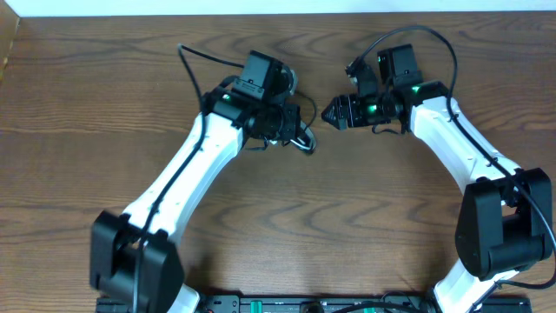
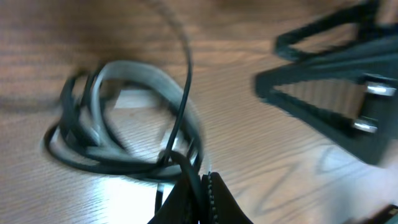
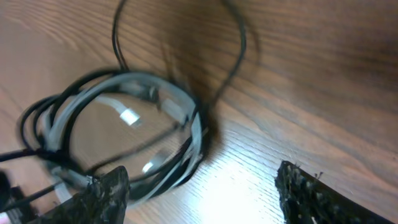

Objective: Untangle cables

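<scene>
The cables (image 2: 118,127) hang as a loose coil above the wooden table, several black cords looped together with a pale grey-white one. My left gripper (image 2: 202,186) is shut on one black cord at the coil's near edge. In the right wrist view the same cables (image 3: 130,124) hang ahead and to the left. My right gripper (image 3: 202,193) is open, its left finger beside the coil with nothing between the fingers. From overhead, the left gripper (image 1: 294,126) covers most of the bundle, and only a black loop and a grey-white part of the cables (image 1: 306,143) show. The right gripper (image 1: 330,113) points at it from the right.
Thick black wires run from both arms, one arching over the right arm (image 1: 434,39) and one behind the left arm (image 1: 195,61). The table's back edge (image 1: 278,12) runs along the top. The arm bases stand at the front edge.
</scene>
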Controlling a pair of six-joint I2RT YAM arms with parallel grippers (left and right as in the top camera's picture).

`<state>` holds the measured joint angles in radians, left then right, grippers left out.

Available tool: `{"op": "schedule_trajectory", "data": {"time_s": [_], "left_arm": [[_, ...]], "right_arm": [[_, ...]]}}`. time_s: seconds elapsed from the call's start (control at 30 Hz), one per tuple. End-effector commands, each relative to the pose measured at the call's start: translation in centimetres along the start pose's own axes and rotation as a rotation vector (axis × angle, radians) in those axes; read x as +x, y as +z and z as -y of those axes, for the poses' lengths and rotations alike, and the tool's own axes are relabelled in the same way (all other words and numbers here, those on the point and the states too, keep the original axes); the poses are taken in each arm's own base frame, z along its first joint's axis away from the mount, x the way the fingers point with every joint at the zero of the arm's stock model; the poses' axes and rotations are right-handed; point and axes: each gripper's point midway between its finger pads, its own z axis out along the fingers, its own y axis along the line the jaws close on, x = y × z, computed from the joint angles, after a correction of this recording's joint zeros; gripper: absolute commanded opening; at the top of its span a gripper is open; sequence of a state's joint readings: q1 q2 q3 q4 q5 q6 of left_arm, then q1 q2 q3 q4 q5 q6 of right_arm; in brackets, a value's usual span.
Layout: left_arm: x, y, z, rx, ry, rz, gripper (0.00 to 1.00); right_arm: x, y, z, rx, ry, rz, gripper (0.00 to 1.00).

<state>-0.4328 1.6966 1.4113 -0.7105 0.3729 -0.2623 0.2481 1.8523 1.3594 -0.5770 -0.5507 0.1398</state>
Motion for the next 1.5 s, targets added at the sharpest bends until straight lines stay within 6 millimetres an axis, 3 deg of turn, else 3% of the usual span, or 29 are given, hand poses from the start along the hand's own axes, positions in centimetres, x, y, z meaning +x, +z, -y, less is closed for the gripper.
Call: {"op": "schedule_trajectory", "data": {"time_s": [0.0,0.23,0.4,0.63,0.87,1.0,1.33,1.47], "left_arm": [[-1.3,-2.6,2.2,0.079,0.024,0.065,0.07],[-2.4,-4.4,3.0,0.120,-0.021,0.129,0.07],[-3.0,-5.7,3.9,0.282,-0.069,0.110,0.08],[-4.2,-8.0,3.6,0.452,-0.179,0.102,0.07],[-4.5,-8.3,3.6,0.472,-0.257,0.094,0.07],[-4.6,-8.3,3.6,0.476,-0.288,0.089,0.08],[-5.4,-9.3,5.2,0.574,-0.310,0.089,0.07],[-5.6,-9.6,5.5,0.595,-0.324,0.086,0.08]], "right_arm": [[-1.5,-1.1,-2.7,-0.092,-0.080,0.031,0.73],[-1.5,-2.2,-4.2,-0.140,-0.173,0.024,0.73],[-1.6,-3.7,-5.3,-0.145,-0.320,0.035,0.80],[-0.3,-3.9,-6.9,-0.219,-0.455,0.009,0.84],[0.3,-2.9,-9.6,-0.265,-0.500,0.002,0.77],[-0.6,-2.4,-10.9,-0.275,-0.461,0.033,0.73],[-1.5,-2.0,-11.8,-0.263,-0.424,0.068,0.68],[-1.7,-1.7,-12.2,-0.255,-0.425,0.077,0.60]]}}
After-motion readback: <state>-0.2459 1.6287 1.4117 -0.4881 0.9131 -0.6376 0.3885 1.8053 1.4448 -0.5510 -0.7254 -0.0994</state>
